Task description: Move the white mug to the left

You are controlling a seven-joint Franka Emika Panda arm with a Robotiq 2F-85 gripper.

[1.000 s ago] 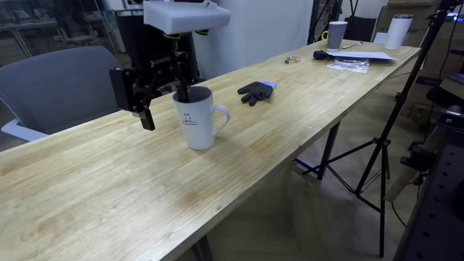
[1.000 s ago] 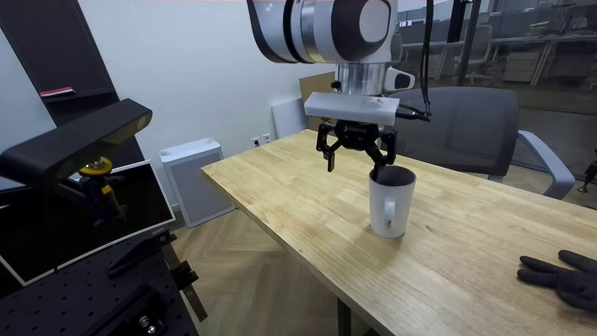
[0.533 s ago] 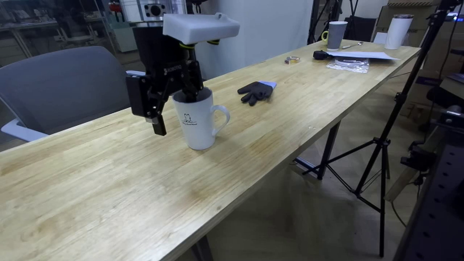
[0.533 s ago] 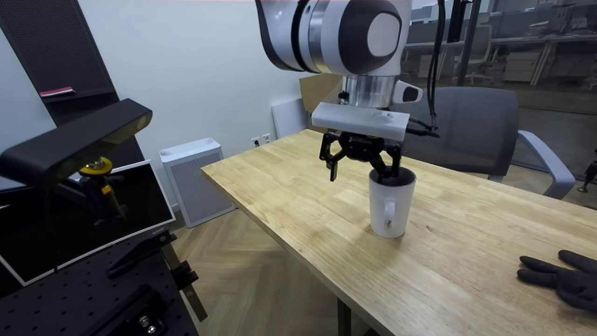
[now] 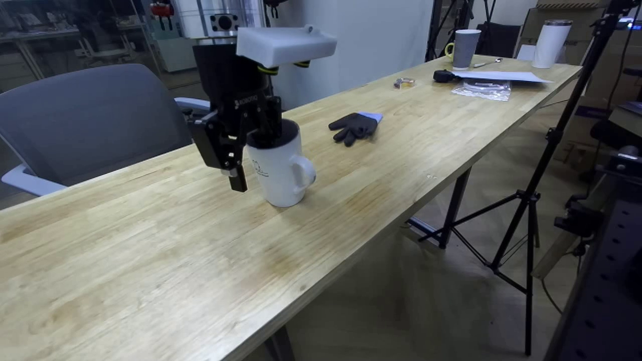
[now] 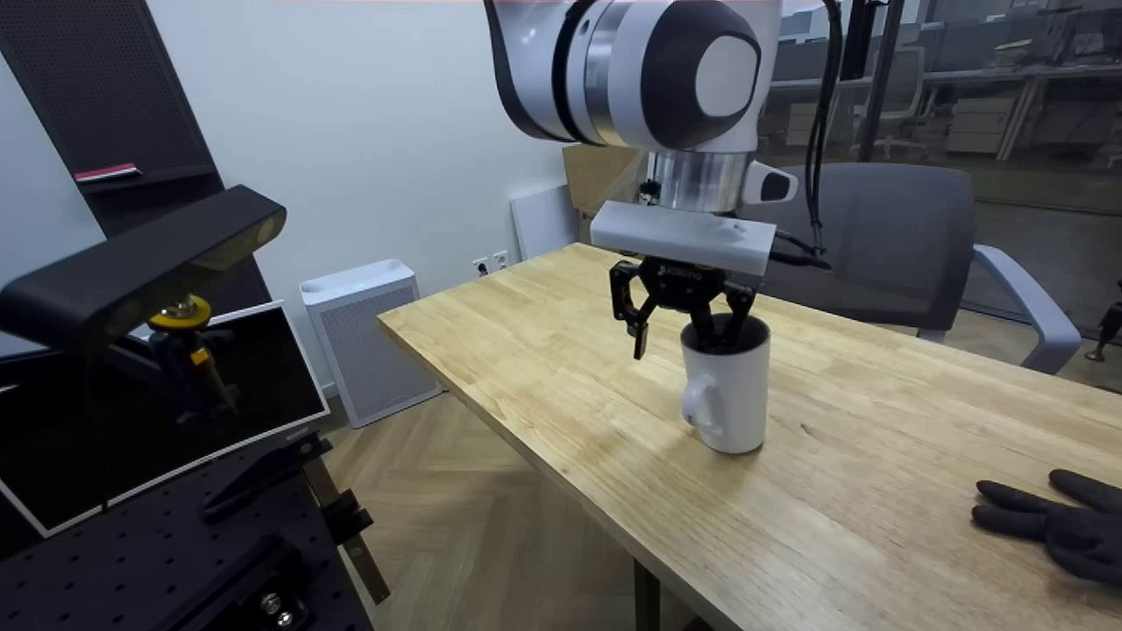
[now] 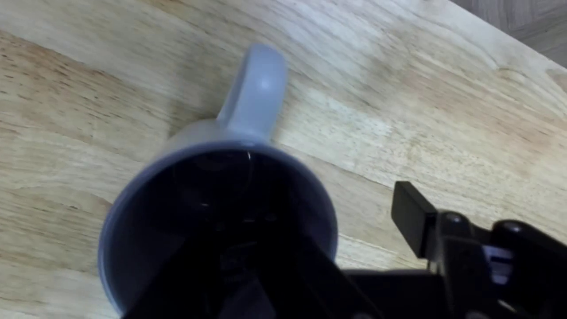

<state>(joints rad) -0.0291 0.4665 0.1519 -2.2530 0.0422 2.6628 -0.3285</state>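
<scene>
White ceramic mug point(image 5: 279, 176) on tabletop point(image 5: 175, 250), handle point(image 7: 262, 84) near 12 in wrist view. Gripper point(image 6: 680, 345) with jaws wide apart: inner finger point(image 5: 273, 131) inside mug, outer finger point(image 7: 412, 219) clear at 3 o'clock, nothing clamped afaict. Just lined up imo; squeeze and leftward move to go.

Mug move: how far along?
Done: gripper straddles the wall of the mug. In hand: apparently lining up the grasp; the outer finger is clear of the mug. Left: likely closing, then the leftward move; the mug stands ungripped on the table.
</scene>
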